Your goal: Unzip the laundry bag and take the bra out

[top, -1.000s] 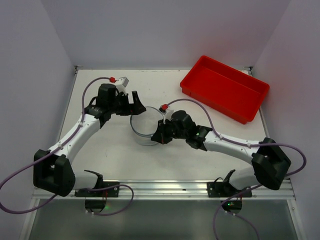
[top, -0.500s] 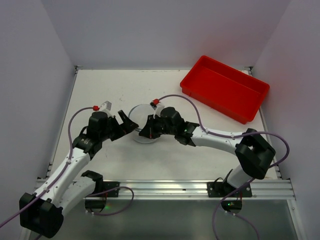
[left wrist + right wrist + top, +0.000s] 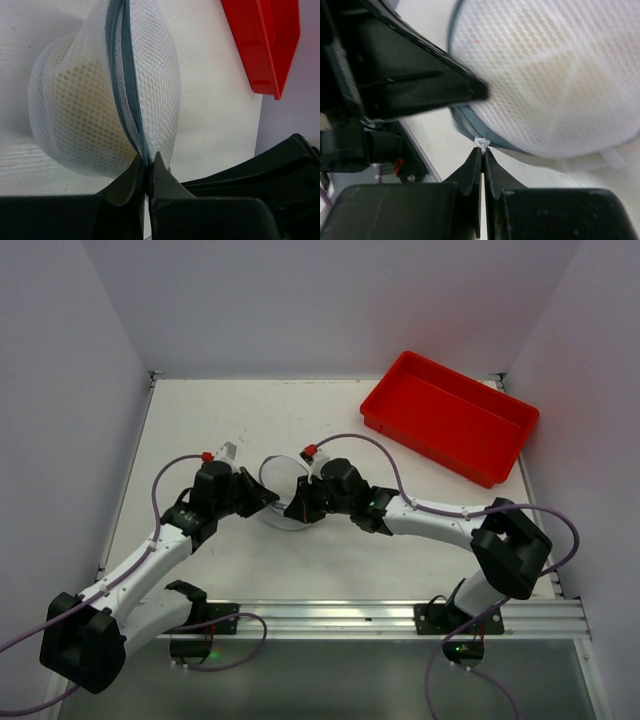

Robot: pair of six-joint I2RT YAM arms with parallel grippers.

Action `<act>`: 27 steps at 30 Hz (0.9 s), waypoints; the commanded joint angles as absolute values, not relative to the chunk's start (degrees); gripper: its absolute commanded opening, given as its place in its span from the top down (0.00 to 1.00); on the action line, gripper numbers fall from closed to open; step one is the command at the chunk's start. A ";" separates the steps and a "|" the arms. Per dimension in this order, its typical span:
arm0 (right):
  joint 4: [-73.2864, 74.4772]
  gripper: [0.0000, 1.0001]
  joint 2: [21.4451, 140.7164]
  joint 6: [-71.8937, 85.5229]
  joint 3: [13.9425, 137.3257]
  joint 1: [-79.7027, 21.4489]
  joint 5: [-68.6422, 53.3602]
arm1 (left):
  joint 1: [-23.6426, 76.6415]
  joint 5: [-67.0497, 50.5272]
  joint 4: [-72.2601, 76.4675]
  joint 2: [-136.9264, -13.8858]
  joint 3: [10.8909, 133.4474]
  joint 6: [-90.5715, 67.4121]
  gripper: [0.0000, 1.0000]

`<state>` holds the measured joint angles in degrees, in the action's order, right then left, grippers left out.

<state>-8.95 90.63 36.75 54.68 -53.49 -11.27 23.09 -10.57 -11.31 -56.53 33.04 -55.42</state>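
Top view: laundry bag sits mid-frame, slightly left of centre, on the bench between the two hands. It's tipped up on edge, so the rim reads as an ellipse. Can't tell whether its low side touches the bench or is lifted just clear.

Left hand comes in from the lower left. Left wrist view: left hand has its fingers closed almost together, pinching the bag's rim at bottom centre of the frame. The bag fills the upper left. The grey zipper runs top to bottom down the middle and looks open along the stretch I can see. Something pale beige shows through the mesh. Can't make out what.

Right hand meets the bag from the right, close to the left hand. Right wrist view: right hand has its fingertips pressed together at lower centre with a small white zipper pull nipped between the tips. The bag bulges across the upper right, with its grey zipper band curving just above the pull. The dark body in the upper left of that frame is the left hand, touching the bag.

Red tray is at upper right of the top view, well apart from the bag. Its corner also shows at top right of the left wrist view.
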 commanded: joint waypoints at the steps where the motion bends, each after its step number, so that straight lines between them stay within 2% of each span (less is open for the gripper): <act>1: -5.45 1.00 85.79 30.08 51.86 -50.37 -10.10 | 22.41 -6.68 -11.16 -55.64 33.22 -53.09 1.00; 6: -2.64 1.00 83.50 26.63 45.80 -39.49 -14.50 | 22.15 -7.90 -10.64 -54.40 31.73 -53.00 1.00; 11: -1.93 1.00 83.23 25.93 46.67 -38.06 -17.48 | 22.15 -13.88 -7.39 -53.70 28.22 -52.91 1.00; 13: -1.32 0.99 82.45 26.01 47.72 -38.06 -18.63 | 23.20 -14.76 -6.42 -53.09 27.25 -52.91 0.90; 14: -0.36 0.93 81.83 25.84 48.16 -38.14 -18.63 | 24.42 -14.68 -5.55 -51.95 26.29 -53.00 0.70; 15: -0.18 0.86 81.04 25.58 48.25 -38.06 -18.63 | 24.96 -14.59 -5.19 -51.16 25.93 -52.74 0.59; 16: 1.39 0.72 79.03 24.71 48.34 -38.14 -18.02 | 25.40 -14.33 -5.27 -50.46 25.58 -52.47 0.46; 17: 3.32 0.66 77.97 24.26 48.51 -38.14 -17.58 | 25.57 -14.33 -5.53 -48.97 25.49 -51.77 0.21; 18: 4.47 0.59 76.74 23.91 48.60 -38.23 -16.97 | 25.58 -13.54 -6.32 -48.17 25.75 -51.16 0.11; 19: 5.44 0.46 75.42 23.12 48.69 -38.23 -16.44 | 25.58 -12.84 -7.46 -47.47 26.36 -50.37 0.03; 21: 8.69 0.34 71.56 22.42 49.39 -38.76 -14.16 | 25.49 -10.73 -13.07 -45.88 29.87 -47.65 0.00; 22: 9.66 0.25 70.32 21.72 49.74 -39.02 -13.28 | 25.49 -7.50 -17.79 -45.53 32.93 -46.68 0.00; 25: 13.44 0.13 67.07 19.96 52.37 -41.04 -9.15 | 25.31 -1.26 -25.28 -44.83 37.95 -44.04 0.00; 27: 15.38 0.09 67.06 18.03 55.54 -44.01 -5.46 | 24.79 1.21 -27.50 -44.47 39.46 -43.07 0.00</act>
<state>10.98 68.16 22.24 50.22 -40.86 -11.94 25.19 -6.39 -20.10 -45.63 34.70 -47.27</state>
